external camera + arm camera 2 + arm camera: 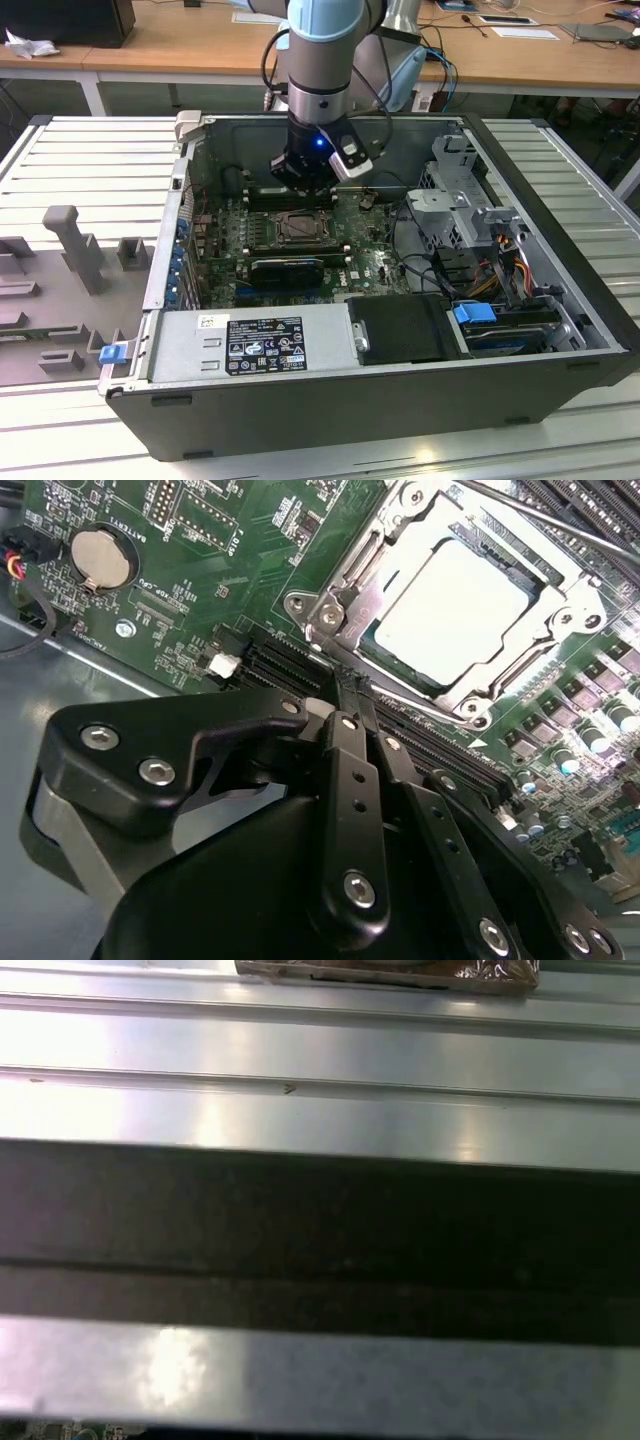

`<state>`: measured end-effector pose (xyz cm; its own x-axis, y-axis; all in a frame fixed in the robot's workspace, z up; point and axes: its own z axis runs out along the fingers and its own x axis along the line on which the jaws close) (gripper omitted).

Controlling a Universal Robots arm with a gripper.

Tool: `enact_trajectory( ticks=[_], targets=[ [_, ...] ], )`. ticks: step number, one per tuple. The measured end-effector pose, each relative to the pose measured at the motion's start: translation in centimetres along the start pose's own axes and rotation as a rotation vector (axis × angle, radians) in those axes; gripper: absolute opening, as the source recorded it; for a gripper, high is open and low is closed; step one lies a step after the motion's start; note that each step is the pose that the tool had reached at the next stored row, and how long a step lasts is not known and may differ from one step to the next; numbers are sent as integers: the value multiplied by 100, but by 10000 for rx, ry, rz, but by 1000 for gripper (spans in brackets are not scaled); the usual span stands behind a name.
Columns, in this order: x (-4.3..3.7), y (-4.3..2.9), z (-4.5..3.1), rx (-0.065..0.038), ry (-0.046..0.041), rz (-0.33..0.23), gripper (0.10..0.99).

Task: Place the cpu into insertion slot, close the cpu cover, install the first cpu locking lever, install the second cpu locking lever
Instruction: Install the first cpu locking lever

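The cpu (pixel 455 605) lies flat in the slot (pixel 340 630), in the middle of the green board (pixel 200 570) inside the open computer case (pixel 560 330). The cover (pixel 505 535) is down over it, with the pale chip top showing through its big hole. The gripper (pixel 345 695) hangs just beside the far side of the slot, with its black fingers (pixel 355 780) pressed together and nothing between them. A thin lever (pixel 540 520) runs along the far side of the cover. To do this step well, I think the tips should push a lever slowly and stay off the tiny parts nearby. The case rests on a ribbed metal table (pixel 90 150). Wooden desks (pixel 180 40) stand at the far side of the room.
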<state>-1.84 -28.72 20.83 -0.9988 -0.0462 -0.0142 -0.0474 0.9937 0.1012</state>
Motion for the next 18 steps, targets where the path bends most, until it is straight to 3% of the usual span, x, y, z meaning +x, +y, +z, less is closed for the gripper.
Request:
enact_trajectory(
  ticks=[9, 18],
  targets=[
    [-7, -13, 25, 7, 0, 4, 106],
    [-8, -21, 50, 76, 5, 4, 106]
  ],
)
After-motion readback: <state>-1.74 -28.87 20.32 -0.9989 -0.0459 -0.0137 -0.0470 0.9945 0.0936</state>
